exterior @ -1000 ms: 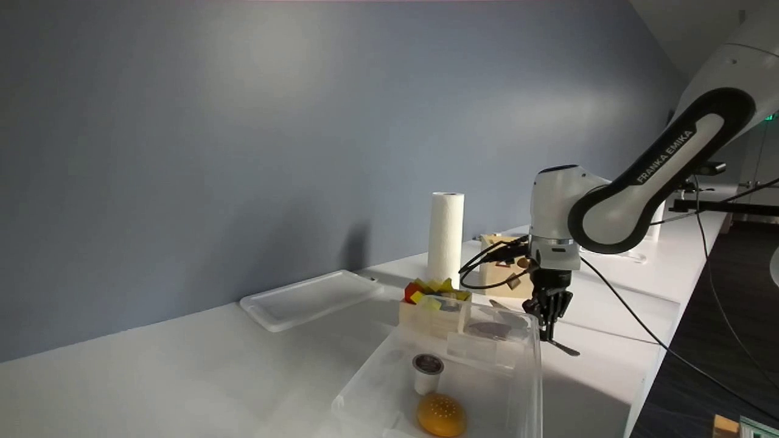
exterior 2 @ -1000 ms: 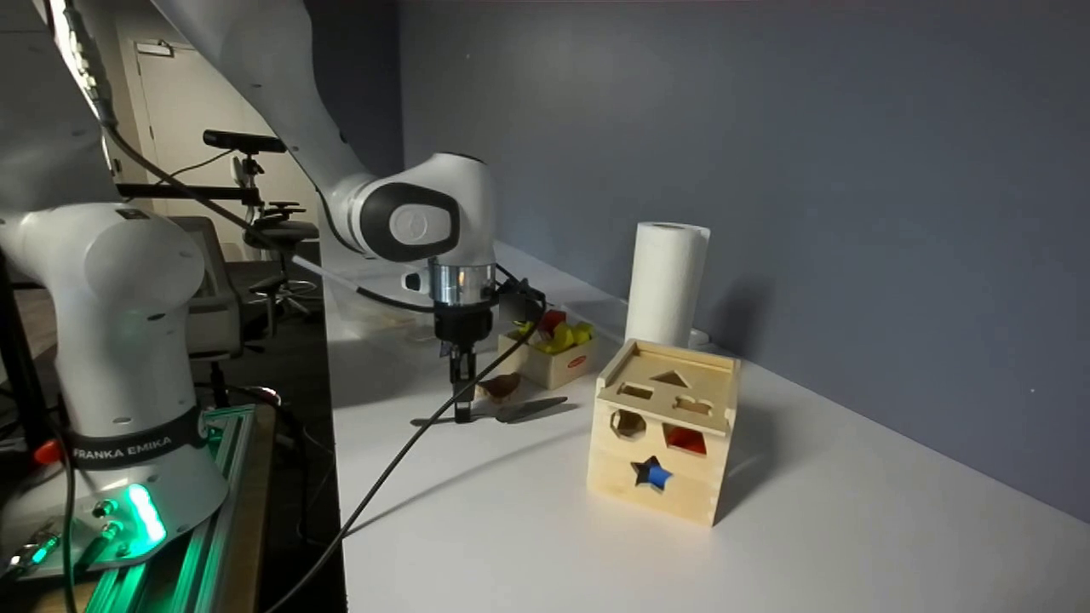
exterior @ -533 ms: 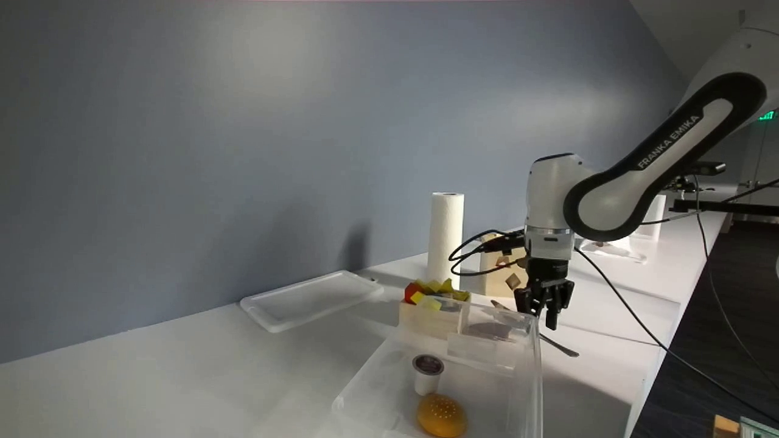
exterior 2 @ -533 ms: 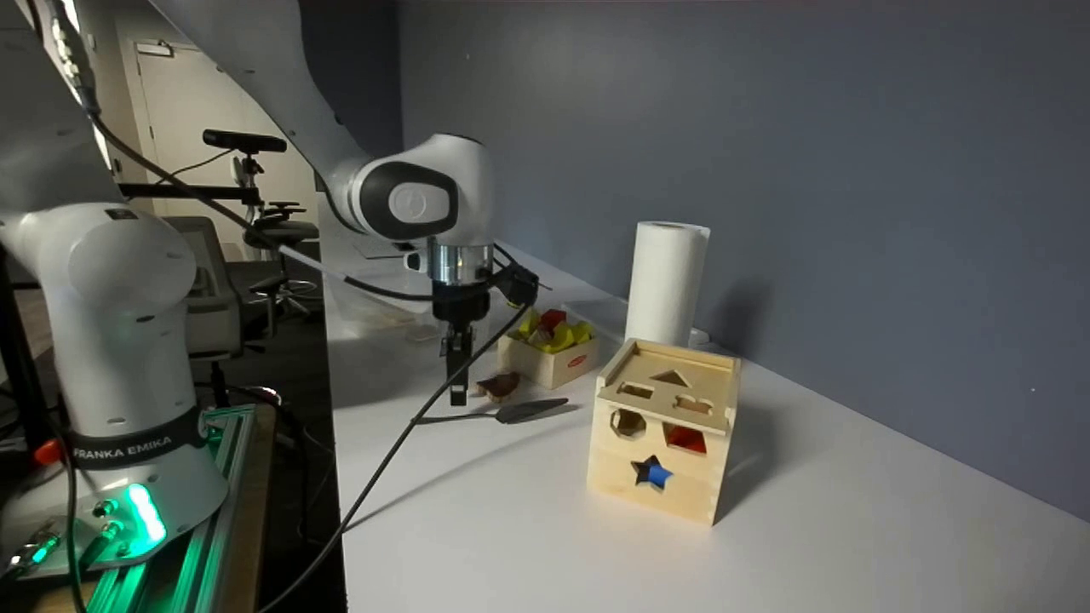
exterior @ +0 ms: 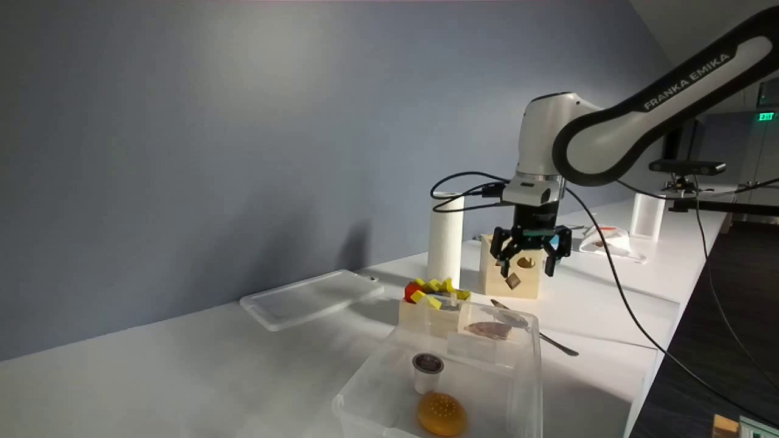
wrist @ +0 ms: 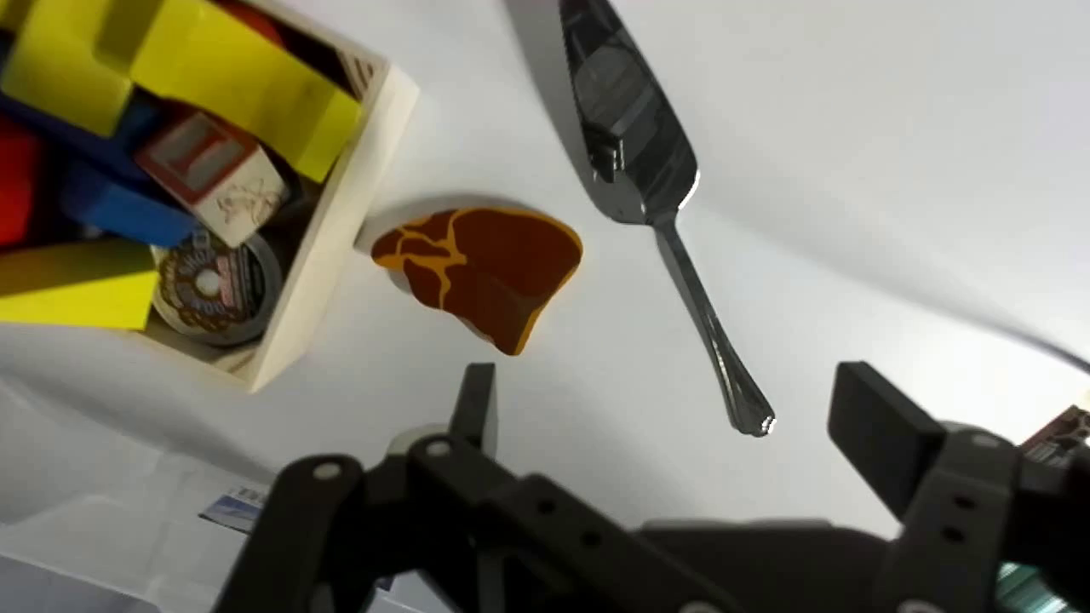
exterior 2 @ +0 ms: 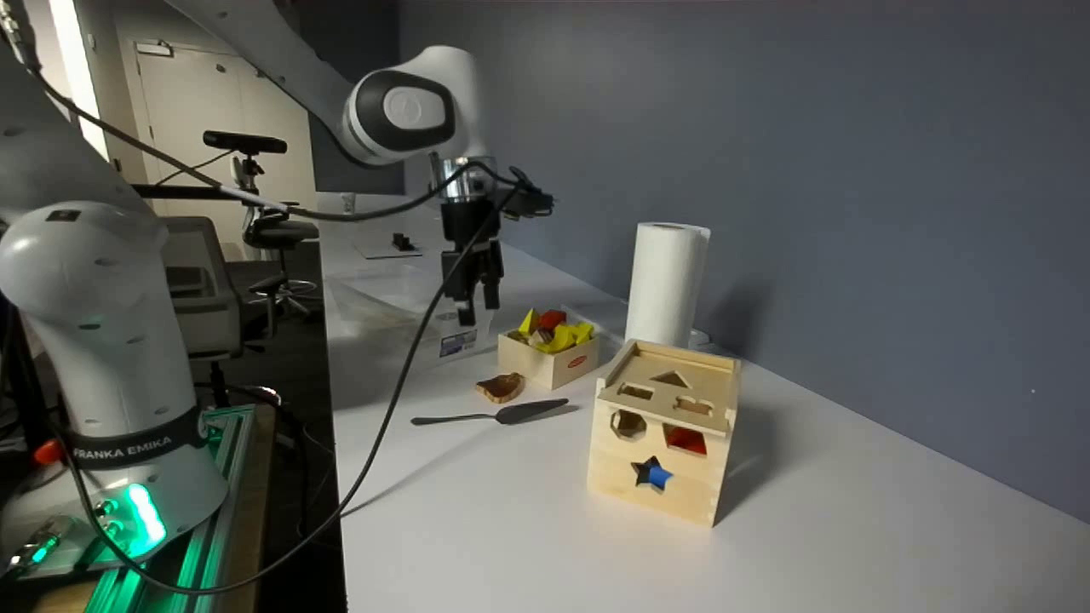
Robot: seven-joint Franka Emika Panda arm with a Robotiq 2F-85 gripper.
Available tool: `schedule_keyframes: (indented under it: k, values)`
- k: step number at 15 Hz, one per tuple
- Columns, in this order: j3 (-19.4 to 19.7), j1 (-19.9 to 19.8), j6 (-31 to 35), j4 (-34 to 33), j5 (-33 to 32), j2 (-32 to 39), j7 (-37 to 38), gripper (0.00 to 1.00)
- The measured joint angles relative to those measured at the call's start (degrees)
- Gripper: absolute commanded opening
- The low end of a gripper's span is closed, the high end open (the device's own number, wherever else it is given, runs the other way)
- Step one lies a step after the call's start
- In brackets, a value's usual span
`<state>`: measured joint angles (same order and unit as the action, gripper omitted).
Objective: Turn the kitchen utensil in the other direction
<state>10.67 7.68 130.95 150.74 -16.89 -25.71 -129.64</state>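
Observation:
The kitchen utensil (wrist: pixel 664 174), a shiny dark-grey metal server with a flat pointed blade and slim handle, lies flat on the white table. In an exterior view its handle end points to the table edge beside the robot base and its blade (exterior 2: pixel 521 413) points toward the wooden shape box. Well above the table hangs my gripper (exterior 2: pixel 479 310), open and holding nothing. The wrist view shows the fingertips wide apart, with the handle's end lying below the gap of the gripper (wrist: pixel 666 387). The clear bin partly covers the blade in an exterior view, where the handle (exterior: pixel 558 345) shows.
Beside the utensil lies a toy steak (wrist: pixel 490 268). Close by stand a wooden box of coloured blocks (exterior 2: pixel 553 368), a paper towel roll (exterior 2: pixel 668 285) and a wooden shape box (exterior 2: pixel 660 460). A clear bin (exterior: pixel 365 389) holds a toy bun and a pod. A cable (exterior 2: pixel 400 383) hangs from the arm.
Earlier the gripper was down at the utensil's handle, its fingers together around it. It has let go, opened wide and risen. The utensil stays in place on the table.

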Motion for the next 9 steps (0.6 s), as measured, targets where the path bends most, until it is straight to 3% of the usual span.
schedule_keyframes:
  k: [4,9]
  values:
    - [-3.42,-4.94,-5.58,-4.65,-0.01,-2.48,9.35,1.00]
    - [-4.54,-8.64,-13.06,-8.88,-0.07,-3.52,21.29,1.00]
